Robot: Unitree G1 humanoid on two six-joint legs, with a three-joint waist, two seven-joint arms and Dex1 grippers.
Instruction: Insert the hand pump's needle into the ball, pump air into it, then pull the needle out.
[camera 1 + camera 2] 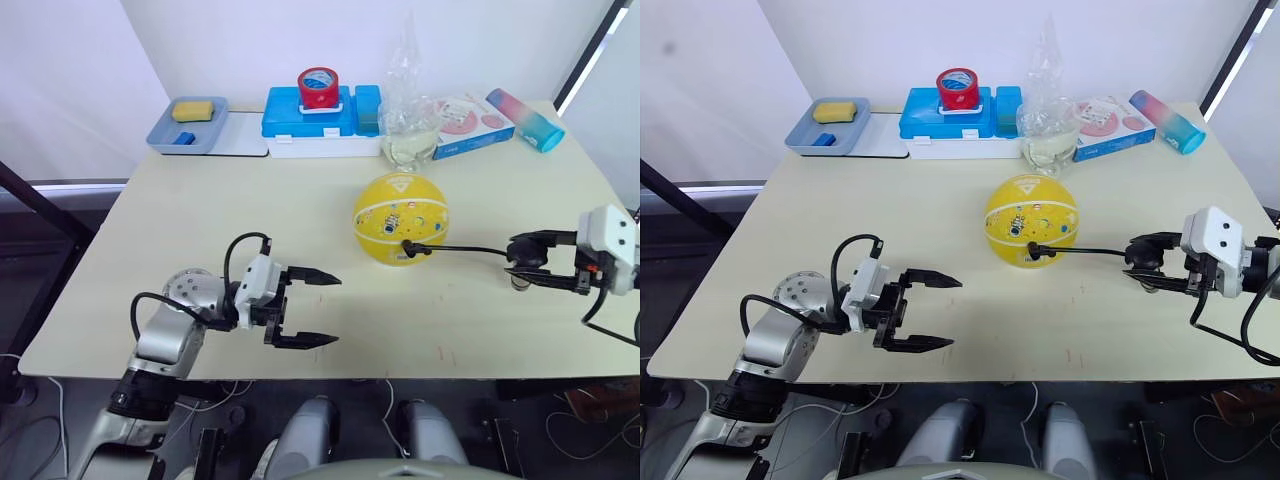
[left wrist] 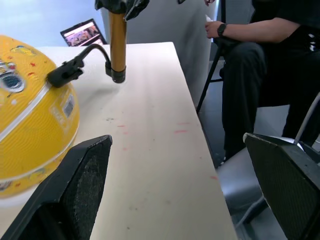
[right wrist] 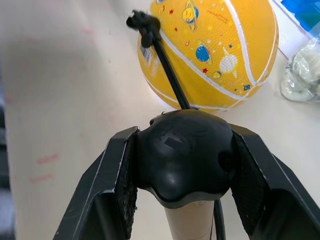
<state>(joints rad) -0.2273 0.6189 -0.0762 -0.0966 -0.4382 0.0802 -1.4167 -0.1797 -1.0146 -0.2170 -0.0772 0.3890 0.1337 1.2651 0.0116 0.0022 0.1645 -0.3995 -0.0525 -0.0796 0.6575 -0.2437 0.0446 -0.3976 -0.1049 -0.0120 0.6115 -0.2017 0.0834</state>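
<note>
- The counter [image 1: 300,215] is pale and wide; the working things sit in the middle and toward the robot's right, while boxes and a tray line the far edge, out of the way.
- The ball [image 1: 400,218] is round and yellow, resting on the counter near the middle. It looks full, so I'd judge the pumping is well along or about to start.
- The left gripper [image 1: 305,310] hovers low over the near part of the counter, well apart from the ball, its fingers [image 1: 322,279] spread wide and holding nothing. It seems parked there, ready to steady the ball if needed.
- The right gripper [image 1: 1155,262] has its fingers closed on the black head of the pump [image 2: 118,42], holding the orange tube upright with its lower end in the air above the counter.
- The thin black hose [image 1: 465,249] runs from the pump to the ball.
- The needle [image 1: 411,249] fitting sits against the ball's near side, apparently pushed in; the metal tip is hidden.
</note>
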